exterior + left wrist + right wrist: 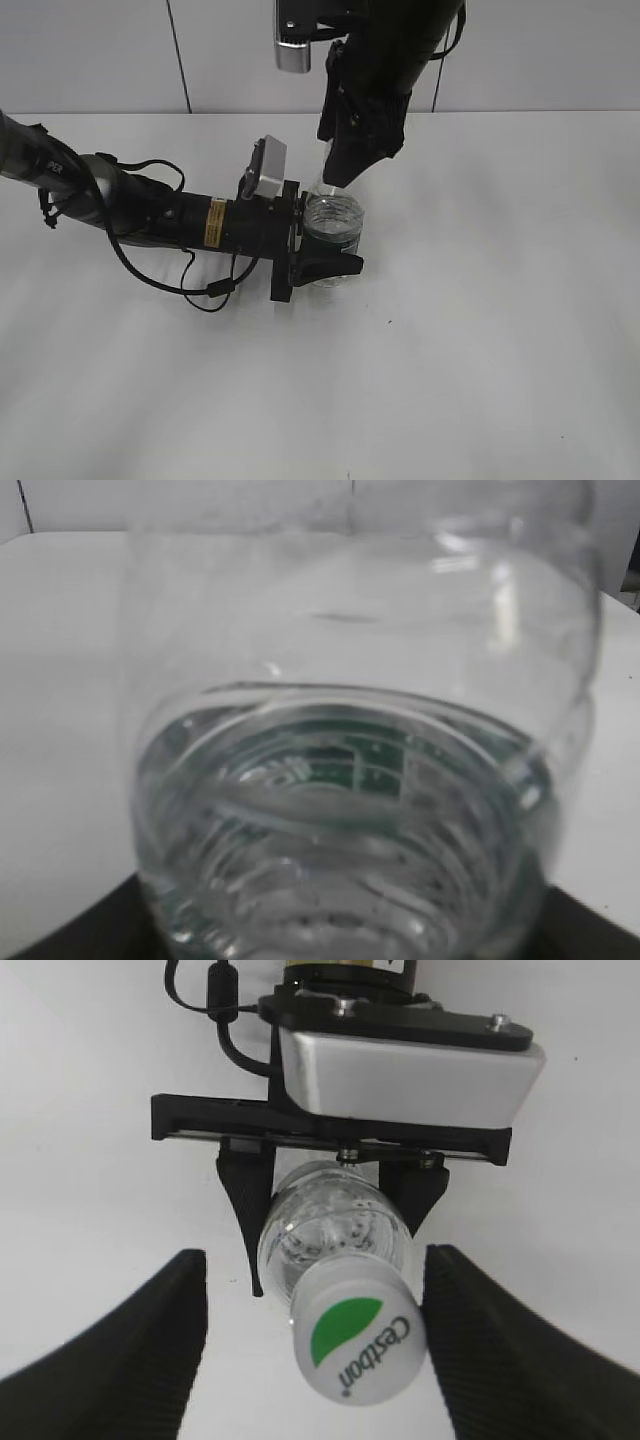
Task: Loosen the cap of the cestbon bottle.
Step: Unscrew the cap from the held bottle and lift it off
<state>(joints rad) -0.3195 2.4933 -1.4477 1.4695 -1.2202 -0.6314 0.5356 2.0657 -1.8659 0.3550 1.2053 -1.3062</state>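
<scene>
Cap grab coming up: bottle pinned, cap not yet pinched.

We stand the cestbon bottle (333, 226) upright mid-counter (480, 330), w/ the left claw (322, 250) pinching its body low down. Right claw (318, 1345) hangs above, spread, pads either side of the cap (356, 1344) but apart from it. To do it well, we judge: center pads on the cap, squeeze square, then twist about the neck axis while left grip holds firm so the bottle can't spin.

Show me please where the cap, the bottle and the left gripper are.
cap (355, 1342), right wrist view: its white top.
cestbon bottle (333, 222), exterior view: clear body.
left gripper (330, 1215), right wrist view: between its fingers.
</scene>
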